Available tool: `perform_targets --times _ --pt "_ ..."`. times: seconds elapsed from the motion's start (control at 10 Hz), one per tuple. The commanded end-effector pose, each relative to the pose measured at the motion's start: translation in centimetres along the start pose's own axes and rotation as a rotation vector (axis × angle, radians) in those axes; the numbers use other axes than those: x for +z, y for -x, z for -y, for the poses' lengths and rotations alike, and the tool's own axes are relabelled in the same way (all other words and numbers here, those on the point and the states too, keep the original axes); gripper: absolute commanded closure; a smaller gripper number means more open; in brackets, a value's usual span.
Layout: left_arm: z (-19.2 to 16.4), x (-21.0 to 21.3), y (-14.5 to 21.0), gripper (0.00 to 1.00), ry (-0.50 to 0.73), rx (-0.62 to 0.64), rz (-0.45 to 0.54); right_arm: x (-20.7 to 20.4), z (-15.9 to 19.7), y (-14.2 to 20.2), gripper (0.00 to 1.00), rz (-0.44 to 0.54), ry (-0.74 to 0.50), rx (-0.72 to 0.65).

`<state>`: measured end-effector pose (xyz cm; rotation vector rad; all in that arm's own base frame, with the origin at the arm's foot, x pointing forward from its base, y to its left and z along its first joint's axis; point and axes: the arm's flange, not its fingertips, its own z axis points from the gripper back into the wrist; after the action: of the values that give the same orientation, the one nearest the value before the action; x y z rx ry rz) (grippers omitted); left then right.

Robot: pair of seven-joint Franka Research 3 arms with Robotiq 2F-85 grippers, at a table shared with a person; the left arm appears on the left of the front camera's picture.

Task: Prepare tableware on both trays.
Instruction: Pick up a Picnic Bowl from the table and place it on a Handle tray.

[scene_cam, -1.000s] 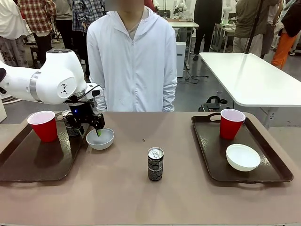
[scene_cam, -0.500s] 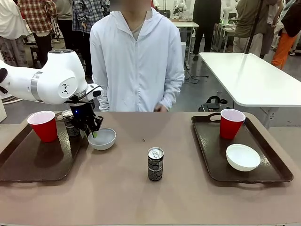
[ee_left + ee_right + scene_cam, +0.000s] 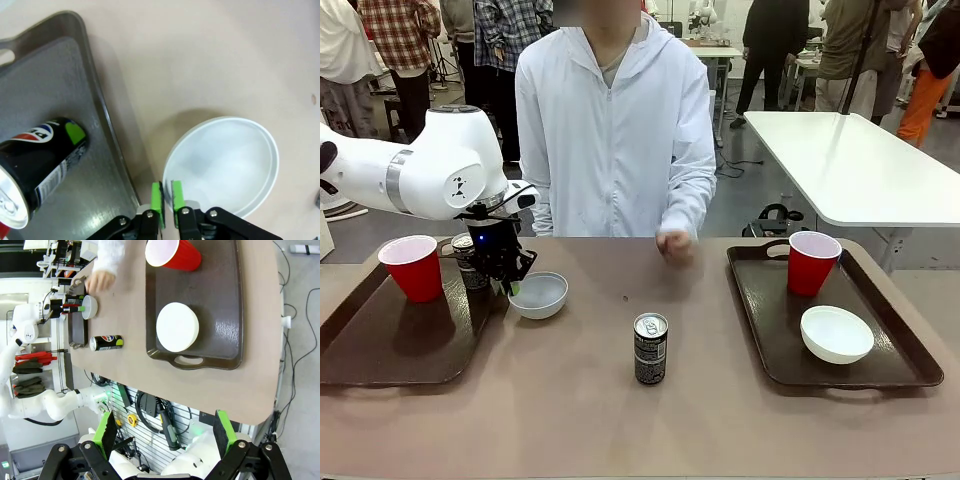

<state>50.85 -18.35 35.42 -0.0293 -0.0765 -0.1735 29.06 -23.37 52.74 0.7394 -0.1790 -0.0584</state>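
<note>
Left gripper has its green pads pinched onto the near rim of a small white bowl; in the left wrist view one pad sits inside the rim and one outside, nearly together. That bowl rests on the bare table, just beside the right edge of the left tray. From the gripper, the bowl body lies at about 2 o'clock in the wrist view; the black can on the tray lies at 9 o'clock. A red cup stands on the left tray. A second black can stands mid-table. The right tray holds a red cup and a white bowl. Right gripper hangs above, jaws spread wide, empty. The person's hand, loosely curled, hovers at the far table edge
</note>
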Motion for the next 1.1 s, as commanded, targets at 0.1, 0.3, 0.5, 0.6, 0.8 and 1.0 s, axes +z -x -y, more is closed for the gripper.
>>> perform_targets --times 0.1,0.3,0.5,0.6,0.8,1.0 --pt "0.5 0.2 -0.5 1.00 -0.032 0.036 -0.003 0.0 0.0 0.2 0.00 0.003 -0.014 0.016" --pt "0.5 0.3 -0.5 1.00 -0.033 0.037 -0.007 0.0 0.0 0.2 0.00 0.003 -0.014 0.016" --pt "1.0 2.3 1.2 1.00 -0.033 0.040 -0.038 0.0 0.0 0.2 0.00 0.003 -0.014 0.016" --pt "1.6 5.1 3.5 1.00 -0.004 0.014 -0.058 0.0 0.0 0.2 0.00 0.003 -0.014 0.016" --pt "1.6 11.1 9.3 1.00 0.000 -0.044 0.006 0.0 0.0 0.2 0.00 0.003 -0.014 0.016" --pt "-0.5 13.6 14.2 1.00 -0.018 -0.054 0.050 0.0 0.0 0.2 0.00 0.003 -0.014 0.016"
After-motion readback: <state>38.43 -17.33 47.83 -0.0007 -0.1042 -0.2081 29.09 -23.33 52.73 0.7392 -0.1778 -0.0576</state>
